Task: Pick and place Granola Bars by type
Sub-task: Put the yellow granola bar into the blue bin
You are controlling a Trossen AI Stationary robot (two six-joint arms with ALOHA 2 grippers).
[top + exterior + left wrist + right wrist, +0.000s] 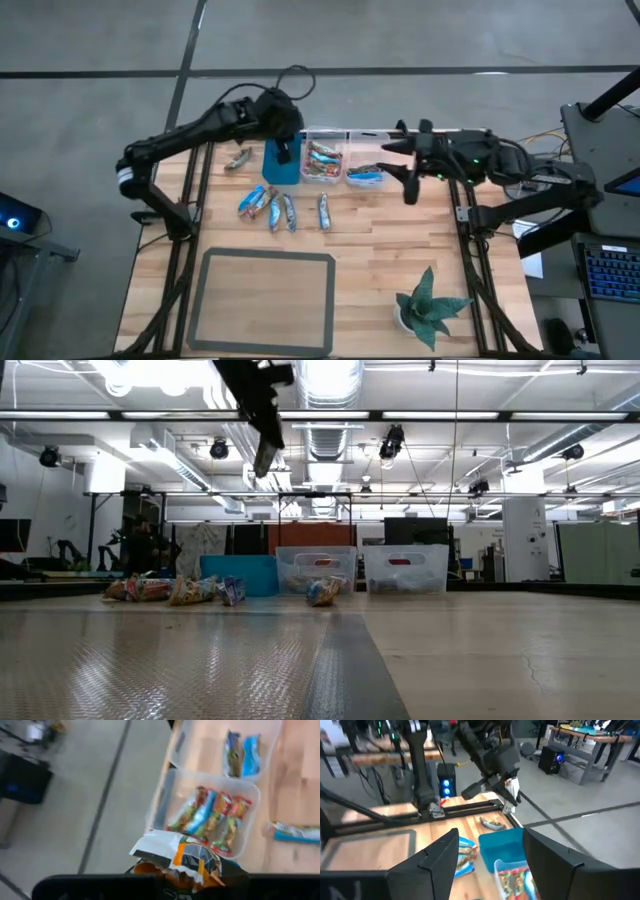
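Teal bin sits under left tool, clamped on a bar; right tool wide, empty; six bars left on counter.

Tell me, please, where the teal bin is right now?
In the high view the teal bin sits at the table's far edge, leftmost of three bins, beside the middle clear bin and directly under the left gripper.

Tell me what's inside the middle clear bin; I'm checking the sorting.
The middle clear bin holds about three reddish multicoloured bars and one blue bar lying side by side. The bin's floor under them is covered.
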